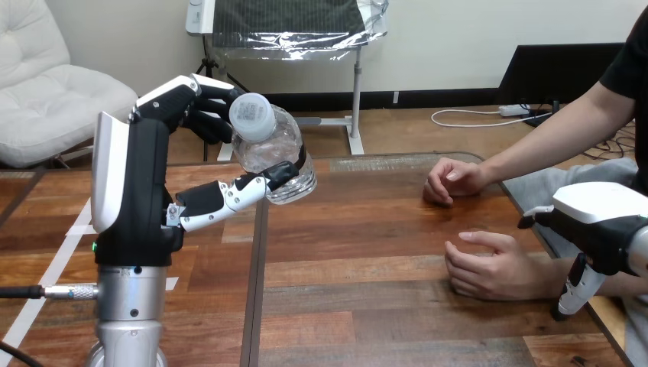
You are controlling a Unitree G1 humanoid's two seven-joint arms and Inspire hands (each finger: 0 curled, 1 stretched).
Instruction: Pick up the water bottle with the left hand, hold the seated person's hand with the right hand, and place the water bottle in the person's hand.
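Bottle (271, 149) first: from the head view, it is clear, with a white cap (252, 116), and it is up off the bench (367, 306) in my left hand (141, 191). It lies tilted, with the cap turned toward my camera. My thumb (237, 195) crosses the lower front of it and my fingers (202, 95) curl round its far side, so the hand is gripping it. My left forearm stands upright at the view's left, and the bottle hangs over the left half of the bench, above the dark seam (256, 290) between the two tops.

The person's two hands rest on the bench at the right, well apart from the bottle. The farther hand (452, 180) is curled, knuckles down. The nearer hand (489, 267) lies loosely curled on its side.

My right hand (604, 218) comes in at the right edge, white shell up, just beside the wrist of that nearer hand and overlapping the forearm behind it. I cannot tell whether it touches the wrist, nor whether it is open or closed.
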